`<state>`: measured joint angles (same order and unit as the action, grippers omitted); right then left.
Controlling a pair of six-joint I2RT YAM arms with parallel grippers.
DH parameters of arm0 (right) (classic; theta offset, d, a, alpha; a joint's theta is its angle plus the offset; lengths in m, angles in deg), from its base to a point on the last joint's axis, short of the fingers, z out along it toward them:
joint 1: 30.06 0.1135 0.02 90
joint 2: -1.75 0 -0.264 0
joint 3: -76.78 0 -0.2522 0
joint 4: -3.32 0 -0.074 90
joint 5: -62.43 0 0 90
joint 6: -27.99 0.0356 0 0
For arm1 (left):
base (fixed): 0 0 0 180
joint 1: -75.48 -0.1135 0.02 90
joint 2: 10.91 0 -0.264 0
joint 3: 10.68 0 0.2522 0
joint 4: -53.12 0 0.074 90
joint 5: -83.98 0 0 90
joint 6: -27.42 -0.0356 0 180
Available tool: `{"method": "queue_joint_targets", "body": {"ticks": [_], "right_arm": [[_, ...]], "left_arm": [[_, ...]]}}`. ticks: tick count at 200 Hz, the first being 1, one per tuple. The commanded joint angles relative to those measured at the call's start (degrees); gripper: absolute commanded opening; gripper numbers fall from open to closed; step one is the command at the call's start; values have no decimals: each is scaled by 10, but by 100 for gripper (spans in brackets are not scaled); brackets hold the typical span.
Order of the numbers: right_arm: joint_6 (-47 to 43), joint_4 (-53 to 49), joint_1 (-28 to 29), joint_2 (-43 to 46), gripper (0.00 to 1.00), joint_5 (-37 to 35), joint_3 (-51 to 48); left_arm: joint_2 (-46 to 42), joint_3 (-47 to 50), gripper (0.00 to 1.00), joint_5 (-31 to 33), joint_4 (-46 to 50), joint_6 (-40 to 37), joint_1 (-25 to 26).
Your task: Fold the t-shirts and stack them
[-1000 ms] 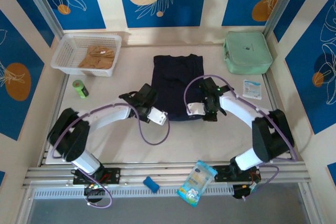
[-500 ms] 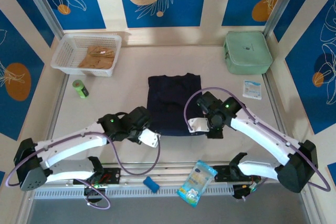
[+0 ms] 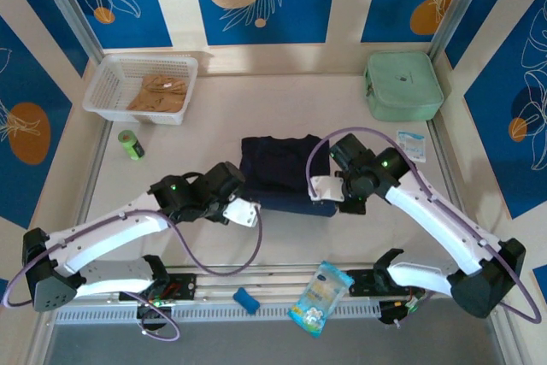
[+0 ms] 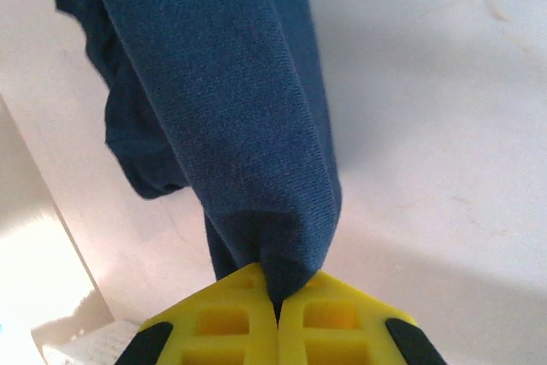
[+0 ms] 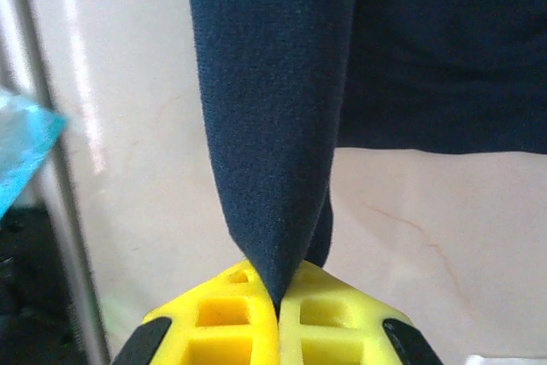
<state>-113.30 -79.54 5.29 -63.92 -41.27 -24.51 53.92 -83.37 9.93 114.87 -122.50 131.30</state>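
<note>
Navy t-shirt [image 3: 278,164] lay part-folded at frame ctr; left gripper [image 4: 275,303] & right gripper [image 5: 278,298] each clamped tight on its near edge. Tan t-shirt [image 3: 158,91] sat in basket [image 3: 107,91], upper left.

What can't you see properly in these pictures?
Top view: the arms' wrists cover the near corners of the navy t-shirt.
Wrist views: the shirt runs off the top edge above the left end effector and right end effector, both pinched shut on it.
Top view: the tan t-shirt lies bunched in the white basket, folds unclear.
Top view: print on the small white packet is too small to read.
</note>
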Motion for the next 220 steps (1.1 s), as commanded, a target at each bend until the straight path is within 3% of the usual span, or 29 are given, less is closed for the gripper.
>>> {"method": "queue_joint_targets", "body": {"ticks": [1, 93, 138, 170, 220], "right_arm": [[-57, 27, -40, -38, 0, 13, 41], [-147, 40, -174, -243, 0, 116, 180], [-154, 57, -209, -335, 0, 134, 221], [-114, 118, -221, -393, 0, 99, 242], [-68, 208, -235, -443, 0, 74, 240]], "left_arm": [[13, -31, 0, -24, -25, -42, -55], [207, -172, 0, -180, -53, -121, -227], [317, -267, 0, -216, -44, -151, -261], [381, -308, 0, -226, -55, -142, -281], [428, -283, 0, -234, -188, -110, -301]]}}
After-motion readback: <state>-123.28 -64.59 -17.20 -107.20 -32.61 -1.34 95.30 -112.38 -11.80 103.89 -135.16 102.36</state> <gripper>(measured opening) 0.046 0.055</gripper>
